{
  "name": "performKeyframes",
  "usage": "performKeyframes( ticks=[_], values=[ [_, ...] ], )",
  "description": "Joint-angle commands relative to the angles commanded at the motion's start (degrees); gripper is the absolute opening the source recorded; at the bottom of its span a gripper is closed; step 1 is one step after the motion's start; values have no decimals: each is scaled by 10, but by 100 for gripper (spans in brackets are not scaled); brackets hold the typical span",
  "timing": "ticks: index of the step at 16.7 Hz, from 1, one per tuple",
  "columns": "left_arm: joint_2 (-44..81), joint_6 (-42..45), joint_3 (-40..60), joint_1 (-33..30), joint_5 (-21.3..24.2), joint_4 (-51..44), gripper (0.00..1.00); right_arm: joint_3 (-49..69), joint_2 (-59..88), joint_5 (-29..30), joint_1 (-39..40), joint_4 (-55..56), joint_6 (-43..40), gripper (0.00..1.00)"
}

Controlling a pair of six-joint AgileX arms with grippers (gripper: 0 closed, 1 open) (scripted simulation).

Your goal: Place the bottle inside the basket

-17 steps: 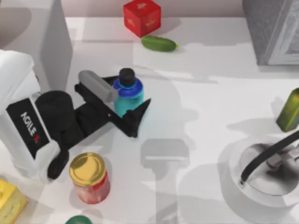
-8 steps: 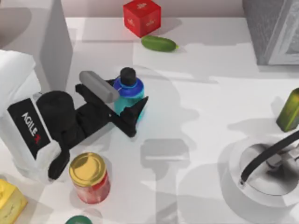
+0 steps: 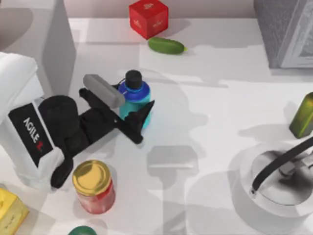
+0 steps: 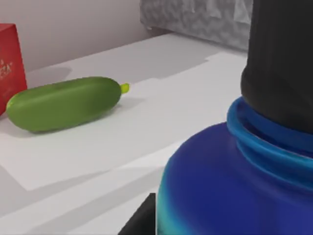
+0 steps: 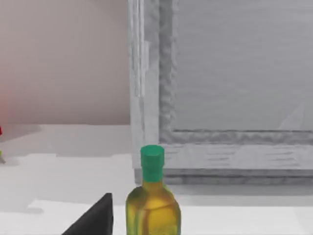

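Observation:
The bottle [image 3: 134,97], cyan with a blue shoulder and black cap, stands upright left of the table's middle. My left gripper [image 3: 135,102] is shut on it, one black finger [image 3: 145,110] pressed against its near side. The left wrist view has the bottle's blue shoulder [image 4: 220,191] and cap very close. The basket [image 3: 244,171], pale and round with a black arched handle [image 3: 279,164], sits at the lower right, well apart from the bottle. My right gripper [image 5: 96,219] is parked at the right, facing an olive-green bottle [image 5: 152,205].
A red cube [image 3: 148,18] and a cucumber [image 3: 166,45] lie behind the bottle. A red jar with a yellow lid [image 3: 94,186] stands near my left arm, with a yellow block [image 3: 10,213] beside it. The olive-green bottle [image 3: 304,115] stands just behind the basket. A grey box [image 3: 283,29] fills the back right corner.
My left gripper's fingers have closed in on the bottle, and the bottle has barely moved. The rest of the table is unchanged.

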Motion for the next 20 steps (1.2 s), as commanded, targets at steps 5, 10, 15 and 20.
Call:
performKeyframes(
  ticks=[5,10,15,20],
  values=[
    [0,0,0,0,0,0,0,0,0,0,0,0,0,100],
    [-1,1,-1,1,0,0,0,0,0,0,0,0,0,100],
    [-62,26,0,25,81,-90,0,0,0,0,0,0,0,100],
    [-208,95,0,95,240,-331,0,0,0,0,0,0,0,100]
  ],
)
